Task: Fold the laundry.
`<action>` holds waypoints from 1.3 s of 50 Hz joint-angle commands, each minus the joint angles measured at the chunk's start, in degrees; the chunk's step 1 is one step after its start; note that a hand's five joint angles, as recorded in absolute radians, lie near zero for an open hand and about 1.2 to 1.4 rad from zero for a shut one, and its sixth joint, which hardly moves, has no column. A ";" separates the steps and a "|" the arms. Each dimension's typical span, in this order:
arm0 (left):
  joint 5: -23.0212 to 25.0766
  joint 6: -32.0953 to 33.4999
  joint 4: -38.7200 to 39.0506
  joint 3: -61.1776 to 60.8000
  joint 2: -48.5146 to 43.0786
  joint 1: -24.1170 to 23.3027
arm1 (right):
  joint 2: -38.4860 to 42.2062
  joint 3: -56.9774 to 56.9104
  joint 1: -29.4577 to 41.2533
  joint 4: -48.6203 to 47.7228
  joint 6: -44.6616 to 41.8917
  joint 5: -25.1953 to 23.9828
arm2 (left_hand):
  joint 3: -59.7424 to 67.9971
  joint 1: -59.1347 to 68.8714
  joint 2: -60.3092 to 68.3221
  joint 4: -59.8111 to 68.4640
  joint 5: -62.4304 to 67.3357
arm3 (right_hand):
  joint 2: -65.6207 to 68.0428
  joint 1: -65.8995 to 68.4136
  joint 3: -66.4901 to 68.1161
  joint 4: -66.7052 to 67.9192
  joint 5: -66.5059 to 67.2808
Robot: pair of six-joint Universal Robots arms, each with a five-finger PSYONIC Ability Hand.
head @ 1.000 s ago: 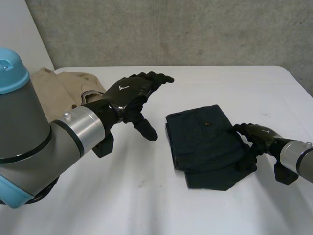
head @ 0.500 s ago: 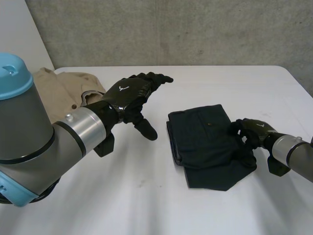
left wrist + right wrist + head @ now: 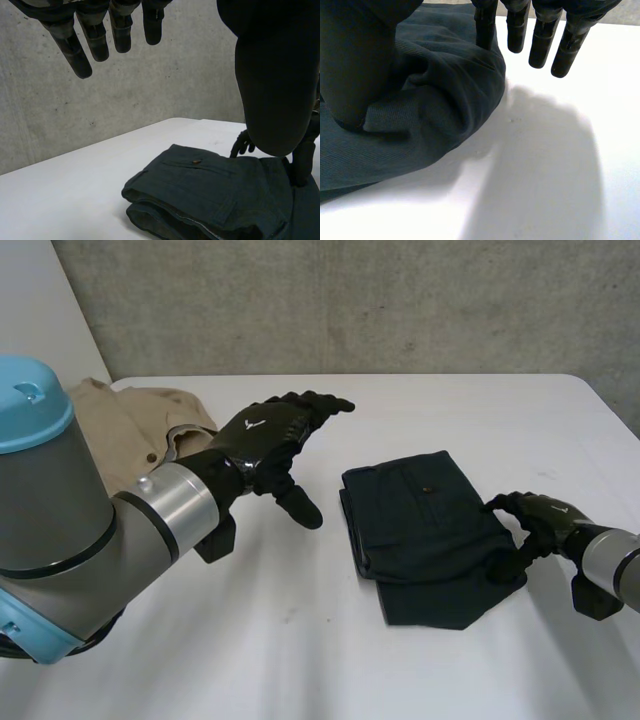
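Right hand (image 3: 541,524) has drawn outward, thumb resting on the dark trousers (image 3: 425,530).

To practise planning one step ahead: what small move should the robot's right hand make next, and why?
Probably lift the right hand off the folded dark-green trousers: they already lie in a compact stack, its thumb merely rests on their edge, and the crumpled beige shirt waits unfolded.

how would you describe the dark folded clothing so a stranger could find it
On the white table, look right of centre, by the robot's right hand. The folded trousers lie there, dark, unlike the unfolded beige shirt at the far left.
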 commanded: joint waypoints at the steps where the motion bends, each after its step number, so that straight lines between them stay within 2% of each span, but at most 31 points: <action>1: -0.01 0.00 0.22 -0.07 -0.57 0.00 | 0.42 -0.54 -0.33 0.05 1.18 -0.10 | -0.24 0.78 -1.20 -1.47 -2.95 | -1.11 0.10 -0.56 -1.44 -1.56; 9: 0.08 0.00 0.22 -0.07 -1.01 0.00 | 5.07 -3.44 0.02 0.05 2.33 -0.19 | -0.24 0.78 -1.20 -1.47 -2.95 | -0.27 0.94 0.28 -0.61 -0.72; 13: 0.08 0.00 0.22 -0.07 -1.36 -0.09 | 6.75 -5.11 0.63 -0.13 2.33 -0.28 | -0.24 0.78 -1.20 -1.47 -2.95 | 8.45 9.66 9.00 8.12 8.00; 16: 0.08 0.00 0.31 -0.07 -1.45 0.00 | 7.63 -7.22 2.56 -0.22 2.42 -0.19 | -0.24 0.78 -1.20 -1.47 -2.95 | 26.75 27.96 27.31 26.42 26.31; 17: 0.08 0.00 0.31 -0.07 -1.45 0.00 | 7.98 -8.35 3.26 -0.22 2.42 -0.19 | -0.24 0.78 -1.20 -1.47 -2.95 | 39.14 40.34 39.69 38.80 38.69; 21: -0.01 0.00 0.31 -0.07 -1.80 0.00 | 8.68 -11.25 4.06 -0.66 2.59 -0.10 | -0.24 0.78 -1.20 -1.47 -2.95 | 65.18 66.39 65.74 64.85 64.74; 32: -0.01 0.00 1.02 -0.07 -2.59 0.00 | 15.97 -26.45 7.40 -1.27 2.24 -0.81 | -0.23 0.78 -1.20 -1.47 -2.95 | 65.27 66.48 65.83 64.94 64.83; 40: -0.01 0.00 1.10 0.02 -3.47 0.09 | 27.92 -48.77 7.75 2.67 2.33 0.33 | -0.07 0.95 -1.03 -1.30 -2.78 | 65.27 66.48 65.83 64.94 64.83; 44: -0.01 0.00 1.10 0.02 -4.17 0.09 | 35.73 -64.49 7.58 7.42 2.59 3.49 | -0.07 0.95 -1.03 -1.30 -2.78 | 65.27 66.48 65.83 64.94 64.83; 48: -0.01 0.00 1.10 0.11 -4.87 0.18 | 45.30 -84.93 4.96 11.98 2.68 11.12 | -0.07 0.95 -1.03 -1.30 -2.78 | 65.27 66.48 65.83 64.94 64.83; 52: -0.10 0.00 1.45 0.20 -5.31 0.18 | 51.47 -97.10 0.47 13.14 2.59 17.01 | -0.07 0.95 -1.03 -1.30 -2.78 | 65.27 66.48 65.83 64.94 64.83; 59: -0.10 -0.09 1.81 0.20 -5.40 0.18 | 51.66 -94.41 -5.51 11.30 2.15 20.11 | -0.07 0.95 -1.03 -1.30 -2.78 | 65.27 66.48 65.83 64.94 64.83; 65: -0.10 -0.09 1.89 0.20 -5.58 0.18 | 52.28 -94.06 -8.59 11.30 1.98 19.23 | -0.07 0.95 -1.03 -1.30 -2.78 | 65.27 66.48 65.83 64.94 64.83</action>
